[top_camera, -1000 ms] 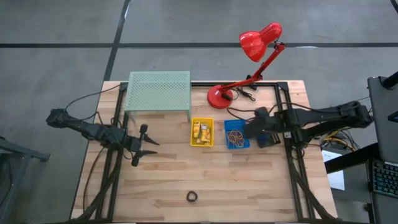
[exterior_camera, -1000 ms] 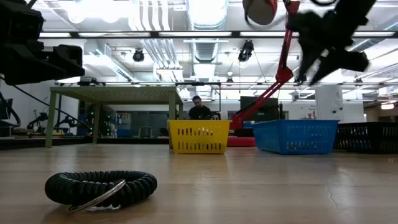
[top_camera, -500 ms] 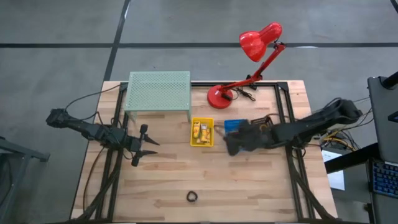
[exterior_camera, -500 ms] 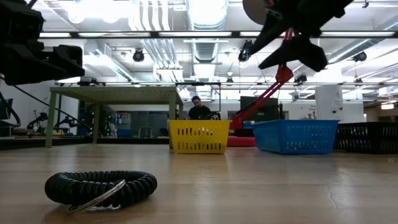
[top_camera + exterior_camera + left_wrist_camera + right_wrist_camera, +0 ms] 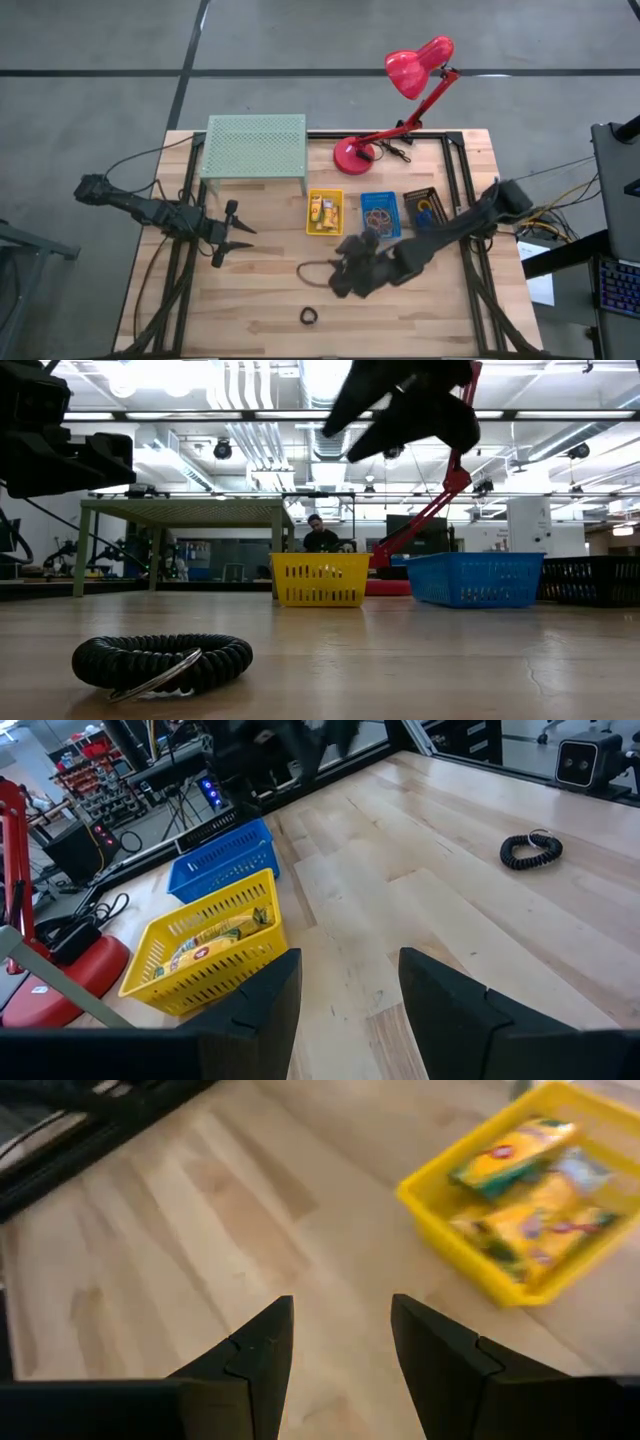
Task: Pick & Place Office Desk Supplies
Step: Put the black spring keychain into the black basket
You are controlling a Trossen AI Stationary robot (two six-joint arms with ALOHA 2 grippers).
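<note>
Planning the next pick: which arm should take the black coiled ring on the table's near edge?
Right, probably. The right pincer is open, empty, hanging mid-table just behind the black coiled ring. The left pincer waits open at the table's left side, farther off.

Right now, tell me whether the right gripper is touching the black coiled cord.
Apart. The high view shows the right gripper short of the black coiled cord, bare table between them.

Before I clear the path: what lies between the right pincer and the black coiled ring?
Only bare wood. In the high view, the open right pincer hangs over the table; nothing lies between it and the black coiled ring.
</note>
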